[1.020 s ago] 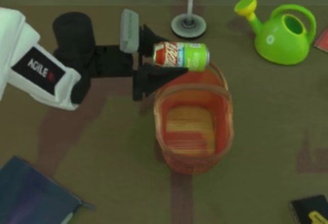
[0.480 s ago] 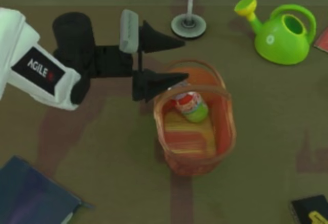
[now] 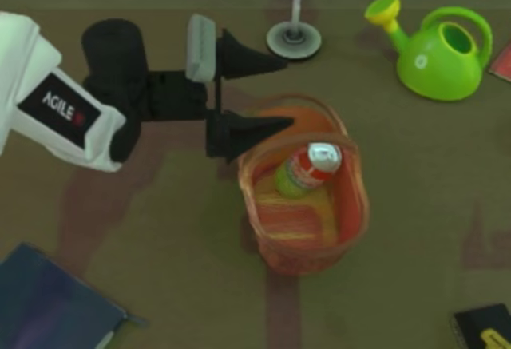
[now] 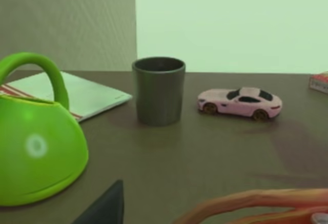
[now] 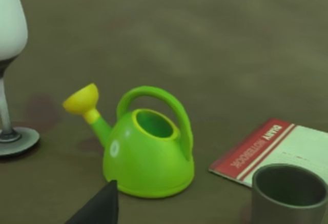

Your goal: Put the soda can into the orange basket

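Red-green soda can (image 3: 307,168) tilted in orange basket (image 3: 351,205) | left hand (image 3: 275,93) spread | pink car (image 4: 240,102) only wrist-seen

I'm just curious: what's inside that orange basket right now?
The soda can lies tilted inside the orange basket, silver top up, under the arched handle. Around it the yellowish slatted bottom shows; the part beneath the can is covered. The open left gripper hovers beside the rim.
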Controlling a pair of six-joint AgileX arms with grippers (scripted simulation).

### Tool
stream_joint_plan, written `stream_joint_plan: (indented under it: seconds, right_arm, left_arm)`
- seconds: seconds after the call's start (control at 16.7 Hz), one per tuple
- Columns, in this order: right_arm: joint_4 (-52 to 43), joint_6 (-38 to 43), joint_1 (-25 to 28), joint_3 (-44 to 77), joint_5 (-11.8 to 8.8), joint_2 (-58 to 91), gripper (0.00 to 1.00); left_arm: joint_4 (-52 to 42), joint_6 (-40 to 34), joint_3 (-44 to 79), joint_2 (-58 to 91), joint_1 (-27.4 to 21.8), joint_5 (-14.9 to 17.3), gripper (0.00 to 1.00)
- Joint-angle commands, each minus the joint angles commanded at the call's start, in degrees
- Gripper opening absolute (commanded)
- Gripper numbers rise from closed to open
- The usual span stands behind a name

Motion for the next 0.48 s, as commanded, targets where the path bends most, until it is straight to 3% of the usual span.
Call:
stream_joint_plan:
  seconds: [0.24,0.48]
  right_arm:
    - [-4.8,-3.3,2.5,5.9,-0.3,5.9,1.0]
    - [-16.1,-10.9,7.8,21.3,-0.5,21.3,1.0]
  left_arm:
    - [-2.7,-1.6,-1.7,-5.9,1.5,-3.8,1.0]
    - [-9.3,-4.8,-6.6,-21.4,4.8,-12.5,1.0]
